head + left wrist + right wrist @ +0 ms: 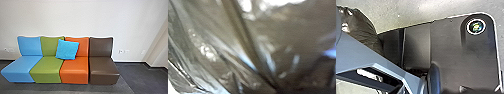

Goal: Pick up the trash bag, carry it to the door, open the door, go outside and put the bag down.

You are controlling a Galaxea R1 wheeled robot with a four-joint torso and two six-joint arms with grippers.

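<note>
At left wrist, crinkled bag (288, 32), ahead, boxy seats (74, 73)

Dark, crumpled plastic trash bag (363, 30): its surface is catching bright glints, and its folds are showing beside one end of the robot's wide, dark, flat base plate (448, 47); whether the two are touching is unclear. Round, pale-rimmed fitting (476, 26): it is sitting at the plate's rounded corner. Blue-grey, angular jointed bar (373, 56) of the robot: it is crossing in front of part of the bag, while speckled grey floor (411, 12) is extending past the plate's edge.
</note>
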